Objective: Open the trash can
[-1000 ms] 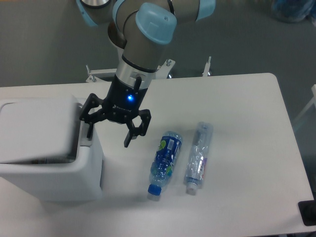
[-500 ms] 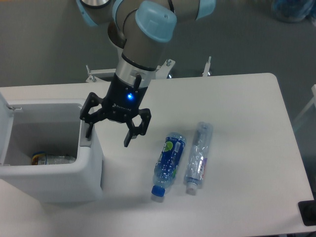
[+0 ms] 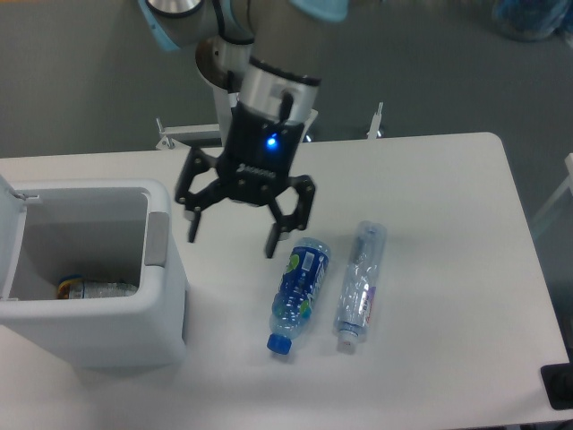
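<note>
1. Across the whole frame lay the white table point(image 3: 430, 179), w/ everything else sitting on it.
2. At the left edge stood the trash can point(image 3: 98, 336), a big white boxy bin. Its lid point(image 3: 7, 237) was swung up and back to the far left, so the inside was open to view. A sec earlier the lid was only partly raised; half a sec earlier it had already flipped up. Grey tab point(image 3: 156, 239) sat on the right rim, now uncovered.
3. Above the table's middle hung the UR5e arm point(image 3: 269, 81). It had shifted right vs. half a sec earlier, away from the bin's right rim where one finger had been at the tab.
4. Gripper point(image 3: 233, 238) was spread wide, holding nothing, blue light on. It sat between the bin and the bottles, apart from both as far as could be told.
5. Right of the gripper lay a blue-label bottle point(image 3: 297, 296), blue cap toward the camera. It seemed to have shifted slightly between frames.
6. Just beside it, further right, lay a clear crushed bottle point(image 3: 360, 288), unmoved.
7. Inside the bin, at the bottom, lay some item w/ a yellow end point(image 3: 94, 288); too small to ID.
8. Judgement: w/ lid up and arm pulled off the tab, the opening looked done; nothing obvious left.
</note>
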Robot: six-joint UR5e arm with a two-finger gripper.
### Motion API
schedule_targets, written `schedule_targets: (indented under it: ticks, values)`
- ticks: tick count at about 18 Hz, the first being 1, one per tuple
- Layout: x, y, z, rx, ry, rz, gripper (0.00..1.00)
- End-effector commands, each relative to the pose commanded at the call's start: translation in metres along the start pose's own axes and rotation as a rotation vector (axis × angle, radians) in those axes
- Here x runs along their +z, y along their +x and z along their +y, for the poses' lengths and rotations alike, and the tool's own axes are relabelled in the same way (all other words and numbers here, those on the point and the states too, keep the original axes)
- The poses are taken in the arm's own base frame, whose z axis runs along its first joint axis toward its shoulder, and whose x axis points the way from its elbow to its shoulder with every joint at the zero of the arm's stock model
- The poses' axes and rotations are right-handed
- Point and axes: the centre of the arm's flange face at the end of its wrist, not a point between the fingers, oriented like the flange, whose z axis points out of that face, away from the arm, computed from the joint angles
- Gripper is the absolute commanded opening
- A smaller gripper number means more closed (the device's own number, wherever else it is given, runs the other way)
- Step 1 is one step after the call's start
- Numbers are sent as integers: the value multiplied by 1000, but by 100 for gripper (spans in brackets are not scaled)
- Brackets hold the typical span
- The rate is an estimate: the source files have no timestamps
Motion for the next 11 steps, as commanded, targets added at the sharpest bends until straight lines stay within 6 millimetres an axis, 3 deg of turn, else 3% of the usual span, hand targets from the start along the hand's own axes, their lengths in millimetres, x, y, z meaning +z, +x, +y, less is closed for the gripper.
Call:
schedule_targets:
  ticks: [6,11]
  values:
    - [-11,-64,17,374,-115,-200,100]
    - [-12,-96,47,574,-307,-315,100]
